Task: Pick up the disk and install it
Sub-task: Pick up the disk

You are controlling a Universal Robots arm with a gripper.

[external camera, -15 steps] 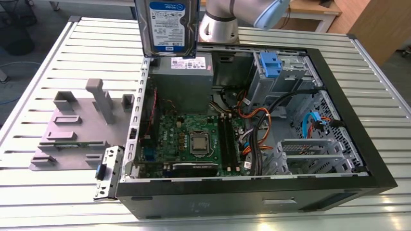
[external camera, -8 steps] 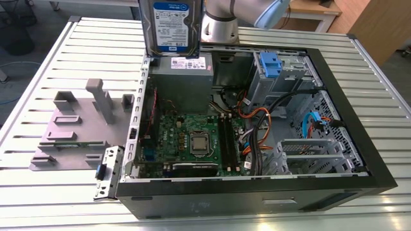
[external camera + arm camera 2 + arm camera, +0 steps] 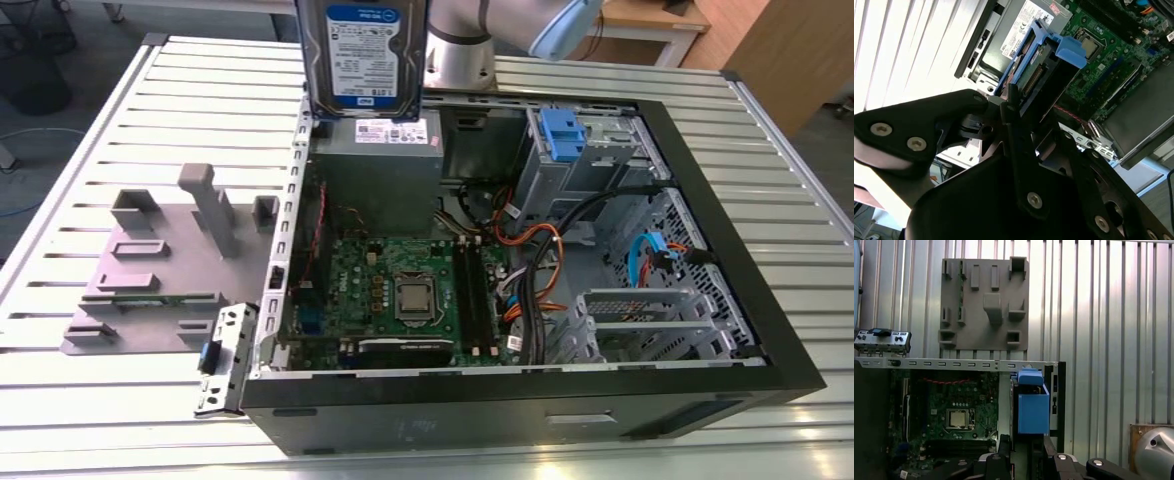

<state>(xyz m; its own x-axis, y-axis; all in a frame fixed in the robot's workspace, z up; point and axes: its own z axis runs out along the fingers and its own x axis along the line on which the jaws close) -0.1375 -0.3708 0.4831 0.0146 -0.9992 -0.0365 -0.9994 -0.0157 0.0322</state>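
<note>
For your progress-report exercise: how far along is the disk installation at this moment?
Done: the disk is picked up, hanging above the open computer case in the exterior view. In hand: the gripper is clamped on it in the second wrist view. Left: it sits in no bay yet.

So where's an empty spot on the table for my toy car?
Bare table slats lie at the exterior view's right of the computer case, and below the grey holder plate in that view. Inside the case is crowded with cables; the disk hangs above.
</note>
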